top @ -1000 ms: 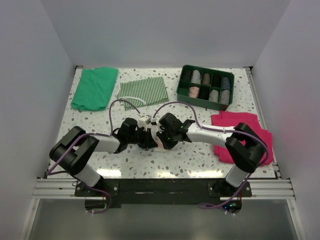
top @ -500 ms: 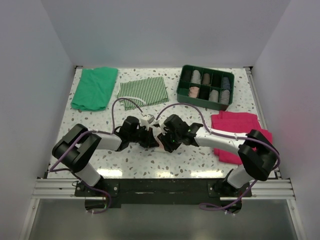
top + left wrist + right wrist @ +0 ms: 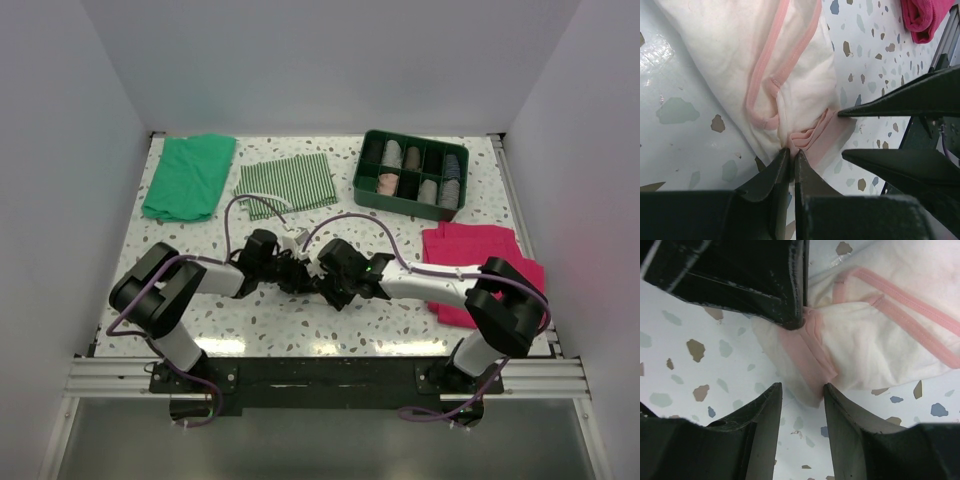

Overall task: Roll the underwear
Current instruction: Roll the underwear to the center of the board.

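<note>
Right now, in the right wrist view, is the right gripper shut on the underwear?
No, the right gripper stands open, fingers apart, and the pink edge of the underwear lies at the gap, unpinched.

The underwear (image 3: pixel 740 60) lies mid-frame on the table (image 3: pixel 400 322), with the left gripper (image 3: pixel 791 152) on its left and the right gripper (image 3: pixel 802 387) on its right. In the upper left lies a cloth (image 3: pixel 188 176), with a second cloth (image 3: pixel 288 183) just right of it. Upper right sits a divided box (image 3: pixel 400 203) with rolled pieces (image 3: pixel 392 153) in its compartments. A third cloth (image 3: pixel 470 243) lies at the right edge, below the box.
</note>
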Controlling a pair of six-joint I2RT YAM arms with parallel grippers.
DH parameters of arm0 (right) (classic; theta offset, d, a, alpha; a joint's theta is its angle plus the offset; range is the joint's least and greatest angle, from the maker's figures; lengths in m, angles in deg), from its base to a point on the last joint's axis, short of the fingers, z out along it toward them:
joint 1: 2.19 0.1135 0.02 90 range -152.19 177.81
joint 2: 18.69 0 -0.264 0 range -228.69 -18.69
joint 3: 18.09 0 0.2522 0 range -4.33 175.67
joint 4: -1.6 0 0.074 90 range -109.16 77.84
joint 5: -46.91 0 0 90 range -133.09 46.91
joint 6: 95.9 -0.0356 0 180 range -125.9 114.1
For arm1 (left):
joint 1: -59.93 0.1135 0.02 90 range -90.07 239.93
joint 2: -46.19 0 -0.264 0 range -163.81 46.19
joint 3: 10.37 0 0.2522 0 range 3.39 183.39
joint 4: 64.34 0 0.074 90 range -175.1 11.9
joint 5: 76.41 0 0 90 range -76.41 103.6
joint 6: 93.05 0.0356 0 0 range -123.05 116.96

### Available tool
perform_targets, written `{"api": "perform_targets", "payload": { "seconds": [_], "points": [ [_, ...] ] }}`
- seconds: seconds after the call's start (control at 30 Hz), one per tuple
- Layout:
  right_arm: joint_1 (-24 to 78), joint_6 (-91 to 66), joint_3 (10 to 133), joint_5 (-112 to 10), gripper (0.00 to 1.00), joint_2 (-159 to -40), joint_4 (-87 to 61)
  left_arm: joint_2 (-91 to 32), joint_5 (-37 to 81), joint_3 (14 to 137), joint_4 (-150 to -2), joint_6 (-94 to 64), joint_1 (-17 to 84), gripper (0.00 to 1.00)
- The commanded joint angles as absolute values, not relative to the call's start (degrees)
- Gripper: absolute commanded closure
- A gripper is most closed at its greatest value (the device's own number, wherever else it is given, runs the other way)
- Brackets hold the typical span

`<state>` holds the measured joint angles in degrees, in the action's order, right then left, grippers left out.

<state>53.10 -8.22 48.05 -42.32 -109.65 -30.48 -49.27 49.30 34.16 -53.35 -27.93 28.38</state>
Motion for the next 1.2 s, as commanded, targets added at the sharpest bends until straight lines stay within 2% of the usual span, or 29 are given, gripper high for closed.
{"api": "perform_targets", "payload": {
  "seconds": [0.0,0.33,0.4,0.43,0.47,0.6,0.7,0.83,1.0,1.13,1.17],
  "points": [
    [53.2,-6.5,49.9,-37.1,0.56,-111.8,-30.3,-51.6,47.0,33.9,-57.5,-25.9,29.7,0.96],
    [54.2,-6.8,50.3,-38.3,0.56,-113.9,-31.1,-53.5,48.0,34.3,-55.9,-26.2,31.1,0.96],
    [54.3,-7.7,50.6,-39.7,0.58,-115.3,-31.1,-53.7,48.2,34.7,-55.9,-26.3,31.5,0.96],
    [54.5,-8.1,50.7,-40.9,0.6,-115.5,-31.0,-53.9,48.2,34.7,-56.0,-26.2,31.5,0.96],
    [54.6,-9.3,50.7,-41.2,0.69,-115.9,-30.3,-53.8,48.3,34.8,-56.1,-26.2,31.6,0.96],
    [54.6,-12.6,50.0,-42.8,0.87,-115.6,-28.4,-53.0,47.6,34.6,-56.6,-26.3,32.2,0.96],
    [54.6,-15.8,49.5,-44.5,0.93,-113.4,-26.9,-51.5,46.2,34.5,-57.6,-26.4,32.2,0.96],
    [54.5,-21.3,48.4,-47.7,0.94,-111.4,-24.0,-48.0,43.7,34.2,-60.1,-27.1,32.9,0.96],
    [54.5,-30.0,46.1,-52.6,0.91,-112.1,-18.0,-45.3,41.3,33.9,-61.8,-26.9,33.0,0.96],
    [54.6,-34.5,44.1,-51.9,0.71,-113.0,-14.8,-46.3,41.3,33.5,-61.9,-26.2,33.0,0.96],
    [54.6,-35.2,43.3,-51.8,0.62,-112.5,-14.3,-46.6,41.7,33.3,-61.5,-26.2,33.0,0.96]
  ]
}}
